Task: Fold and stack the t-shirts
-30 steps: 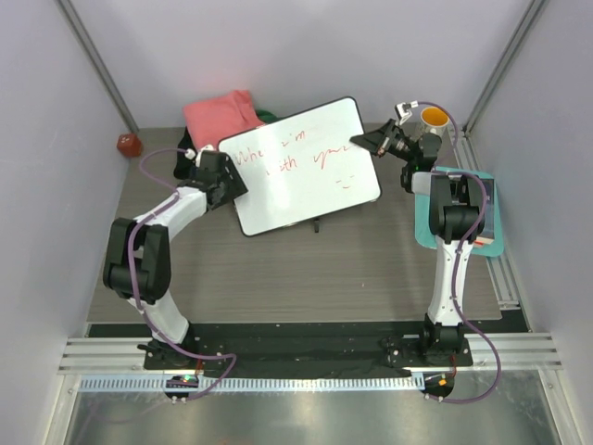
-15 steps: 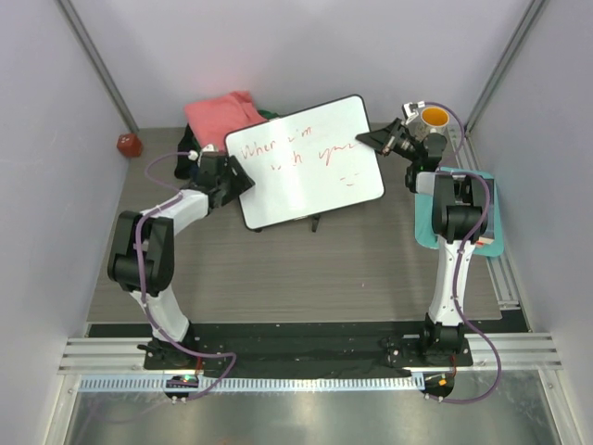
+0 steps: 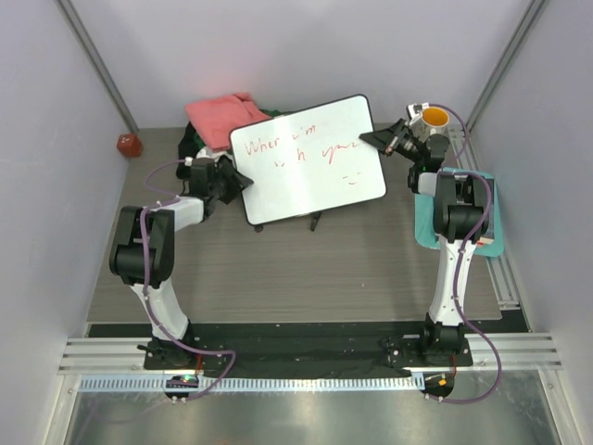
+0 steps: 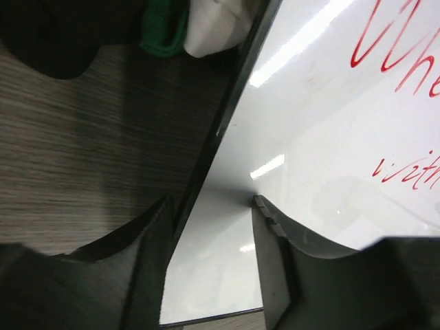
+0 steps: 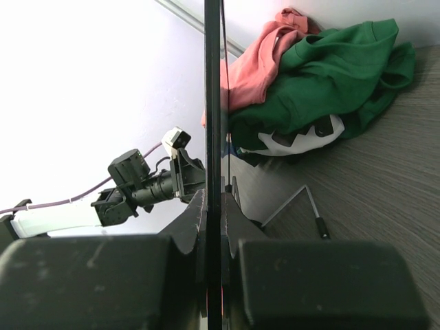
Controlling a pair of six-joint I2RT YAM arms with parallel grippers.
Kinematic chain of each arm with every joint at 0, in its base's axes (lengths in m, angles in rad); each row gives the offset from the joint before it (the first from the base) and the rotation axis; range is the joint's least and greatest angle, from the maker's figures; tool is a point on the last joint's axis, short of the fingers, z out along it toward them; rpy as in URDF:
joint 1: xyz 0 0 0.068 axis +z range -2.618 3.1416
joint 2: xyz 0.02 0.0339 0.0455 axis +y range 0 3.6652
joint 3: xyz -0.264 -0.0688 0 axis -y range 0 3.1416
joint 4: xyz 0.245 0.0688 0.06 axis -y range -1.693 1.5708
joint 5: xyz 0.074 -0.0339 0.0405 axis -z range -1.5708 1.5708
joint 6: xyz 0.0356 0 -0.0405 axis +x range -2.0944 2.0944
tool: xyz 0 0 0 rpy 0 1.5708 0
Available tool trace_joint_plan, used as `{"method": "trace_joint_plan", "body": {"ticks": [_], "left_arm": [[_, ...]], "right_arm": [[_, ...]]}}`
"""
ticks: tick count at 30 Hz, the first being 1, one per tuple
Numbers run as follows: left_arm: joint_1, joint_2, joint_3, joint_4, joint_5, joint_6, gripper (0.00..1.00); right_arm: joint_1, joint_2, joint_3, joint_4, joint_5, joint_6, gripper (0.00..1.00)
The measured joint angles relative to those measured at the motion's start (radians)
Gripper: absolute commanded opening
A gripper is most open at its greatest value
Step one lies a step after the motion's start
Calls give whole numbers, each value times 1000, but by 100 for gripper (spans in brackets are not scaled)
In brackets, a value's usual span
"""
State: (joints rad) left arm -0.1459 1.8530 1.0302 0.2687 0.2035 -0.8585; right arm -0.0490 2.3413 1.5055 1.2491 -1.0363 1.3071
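Note:
The t-shirts lie heaped at the back left: a salmon-pink one (image 3: 220,113) on top, with a dark green one (image 5: 323,75), a white one (image 5: 302,141) and a black one (image 4: 62,34) under it. A white board (image 3: 308,159) with red writing is tilted in front of the heap and hides part of it. My right gripper (image 5: 214,196) is shut on the board's right edge (image 3: 371,139). My left gripper (image 4: 210,199) is open, its fingers astride the board's left edge (image 3: 243,181), one above and one below, with a gap showing.
A mug (image 3: 434,119) with a yellow inside stands at the back right. A teal mat (image 3: 491,218) lies along the right edge. A small red object (image 3: 128,144) sits at the far left. The board's thin metal leg (image 5: 292,203) hangs under it.
The board has shifted a little back and to the right with the right gripper. The left gripper followed its left edge and its jaws have narrowed.

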Motion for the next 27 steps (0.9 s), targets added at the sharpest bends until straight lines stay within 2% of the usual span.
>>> {"method": "trace_joint_plan", "body": {"ticks": [9,14,16,17,18,21,27], "left_arm": [[10,-23,-28,16,-40,30,12],[11,-29,-34,24,-49,55,10],[11,-29,-39,34,-46,56,14],[12,-29,-39,36,-44,58,20],[12,-29,-39,37,-42,60,35],[11,-12,-30,51,-6,58,52],[13,39,-18,119,68,39,54]], "right_arm": [[-10,3,0,7,3,5,1],[-10,3,0,12,3,8,1],[-10,3,0,14,3,10,1],[-10,4,0,15,3,11,1],[-10,5,1,16,3,13,1],[-9,18,6,26,0,21,1],[-8,43,12,42,6,44,1]]}}
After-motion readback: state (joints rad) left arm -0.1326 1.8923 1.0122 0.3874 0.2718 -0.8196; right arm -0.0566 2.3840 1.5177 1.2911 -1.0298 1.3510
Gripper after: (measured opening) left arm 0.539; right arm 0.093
